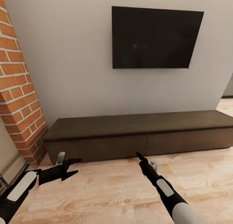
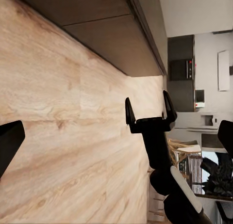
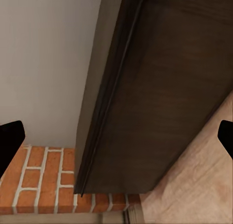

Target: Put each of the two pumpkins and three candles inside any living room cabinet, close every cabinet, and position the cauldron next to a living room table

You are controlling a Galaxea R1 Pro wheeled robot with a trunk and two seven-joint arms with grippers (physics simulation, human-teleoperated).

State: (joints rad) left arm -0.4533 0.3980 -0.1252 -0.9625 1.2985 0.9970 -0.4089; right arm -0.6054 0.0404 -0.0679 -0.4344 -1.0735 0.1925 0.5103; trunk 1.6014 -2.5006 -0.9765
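The long cabinet (image 1: pixel 139 133), drawers shut, is seen across the frame's middle, just beyond both empty, released claws, the right claw (image 1: pixel 138 155) nearer than the left claw (image 1: pixel 73 167).

Cabinet (image 1: pixel 136 130): dark matt wood, faint grain. Floor (image 1: pixel 113 191): pale, smooth wood planks. Brick column (image 1: pixel 19 88): rough red brick. Wall (image 1: pixel 64 56): plain matt grey. Screen (image 1: pixel 155 38): black, glossy.
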